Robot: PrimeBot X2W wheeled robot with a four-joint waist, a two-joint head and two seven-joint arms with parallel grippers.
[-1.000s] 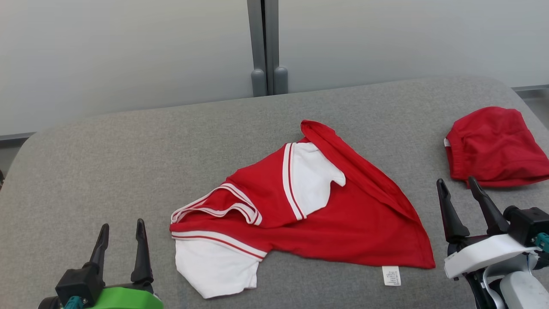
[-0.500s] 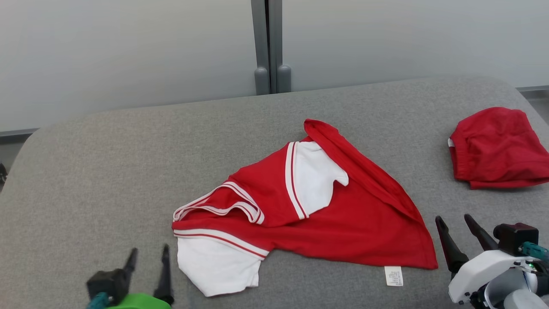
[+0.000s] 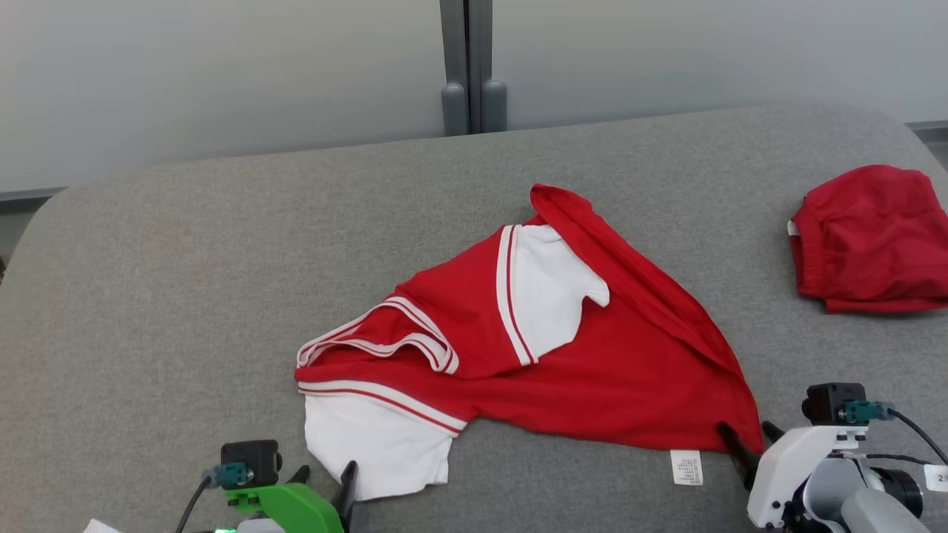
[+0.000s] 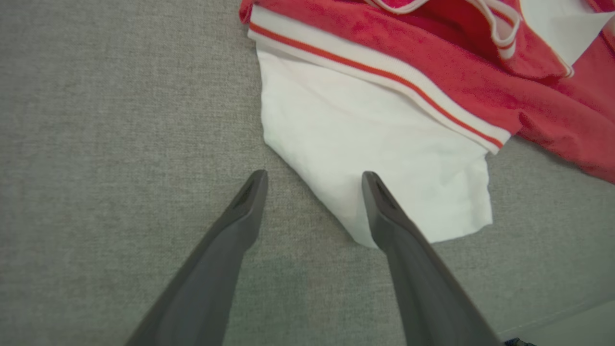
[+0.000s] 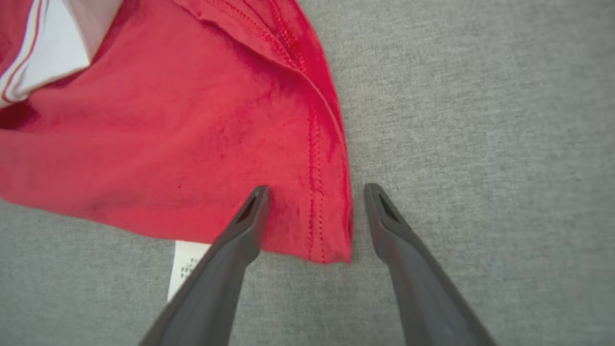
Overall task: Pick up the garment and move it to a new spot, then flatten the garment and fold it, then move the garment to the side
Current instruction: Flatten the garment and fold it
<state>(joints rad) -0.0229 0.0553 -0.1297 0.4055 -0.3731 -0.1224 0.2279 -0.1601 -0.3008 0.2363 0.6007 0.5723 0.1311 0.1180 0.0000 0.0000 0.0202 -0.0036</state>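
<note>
A red shirt with white sleeves lies crumpled in the middle of the grey table. My left gripper is open at the near left, its fingers straddling the lower corner of the white sleeve, as the left wrist view shows. My right gripper is open at the shirt's near right hem corner, one finger over the red cloth, the other over bare table. A white care label sticks out beside it.
A second red garment lies bunched at the table's far right edge. A grey post and pale wall panels stand behind the table. The table's left third is bare grey fabric.
Both grippers have dropped lower and moved in toward the shirt, left to the white sleeve, right to the hem corner. The head camera has shifted slightly; the shirt has not moved.
</note>
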